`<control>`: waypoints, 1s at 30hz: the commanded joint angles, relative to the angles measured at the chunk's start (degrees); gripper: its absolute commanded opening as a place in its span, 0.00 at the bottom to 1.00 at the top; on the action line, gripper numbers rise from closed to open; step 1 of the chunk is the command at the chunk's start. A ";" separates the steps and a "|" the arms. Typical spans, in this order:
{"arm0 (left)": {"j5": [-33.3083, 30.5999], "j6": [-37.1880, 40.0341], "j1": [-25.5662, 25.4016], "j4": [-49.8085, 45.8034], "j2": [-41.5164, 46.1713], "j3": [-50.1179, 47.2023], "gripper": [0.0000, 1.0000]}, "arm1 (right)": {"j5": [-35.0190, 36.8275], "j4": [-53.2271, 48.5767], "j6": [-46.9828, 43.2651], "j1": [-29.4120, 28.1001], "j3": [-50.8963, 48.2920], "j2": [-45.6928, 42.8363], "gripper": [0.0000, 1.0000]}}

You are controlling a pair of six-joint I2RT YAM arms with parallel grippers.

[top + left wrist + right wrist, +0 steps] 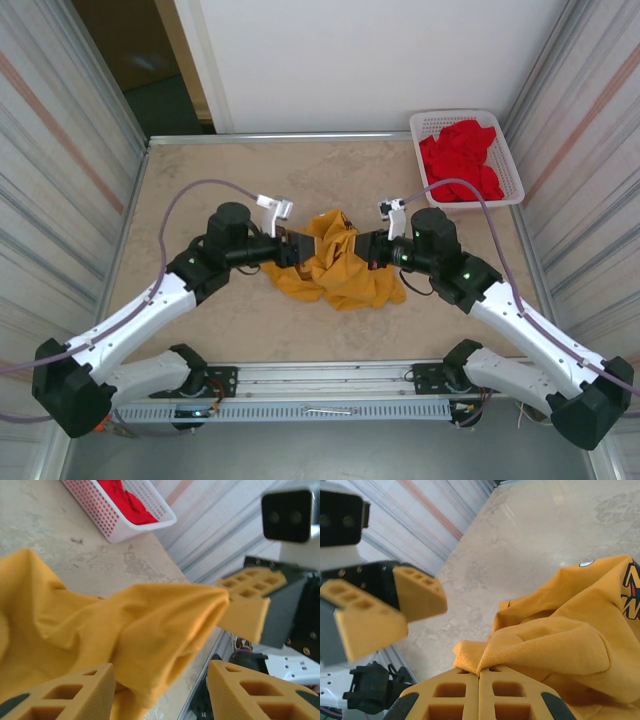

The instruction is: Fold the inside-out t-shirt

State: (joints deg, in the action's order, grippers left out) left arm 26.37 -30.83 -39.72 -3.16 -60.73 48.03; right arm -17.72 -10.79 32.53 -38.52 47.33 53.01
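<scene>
The inside-out t-shirt (338, 268) is a mustard-yellow bundle crumpled in the middle of the table, between my two grippers. My left gripper (296, 247) is at its left edge. In the left wrist view the left gripper (160, 674) stands open, and a loose fold of the t-shirt (150, 630) hangs between its fingers against the left one. My right gripper (479, 672) is shut on a small pinched fold of the t-shirt (555, 645), held well above the table. A small white tag (586, 563) and part of a print (631, 597) show on the cloth.
A white perforated basket (510, 150) with red garments (460, 155) stands at the back right corner. Corrugated walls close in both sides of the table. Bare tabletop (250, 180) lies behind and in front of the bundle.
</scene>
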 commanded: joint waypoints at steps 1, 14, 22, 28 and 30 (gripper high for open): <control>-7.58 1.55 -4.28 -0.12 -0.65 -1.36 0.50 | -0.39 1.81 1.00 0.35 -0.37 0.05 0.00; -12.68 1.82 -7.56 2.49 -8.29 -0.18 0.39 | 0.22 1.99 1.39 0.34 -0.11 -0.08 0.00; -0.75 2.87 -4.83 0.49 -7.52 6.98 0.00 | 3.42 1.99 1.48 2.60 -0.50 3.27 0.03; 20.12 -9.57 2.49 10.52 -7.25 9.87 0.00 | 7.67 -0.18 4.12 5.27 0.22 9.02 0.59; 23.33 -14.49 4.17 16.23 -7.47 9.10 0.00 | 9.11 0.01 5.05 4.46 -1.17 7.58 0.60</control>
State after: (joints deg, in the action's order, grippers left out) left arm 38.65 -37.01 -36.95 4.45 -69.01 56.47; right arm -11.57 -10.79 35.44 -33.21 46.72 62.89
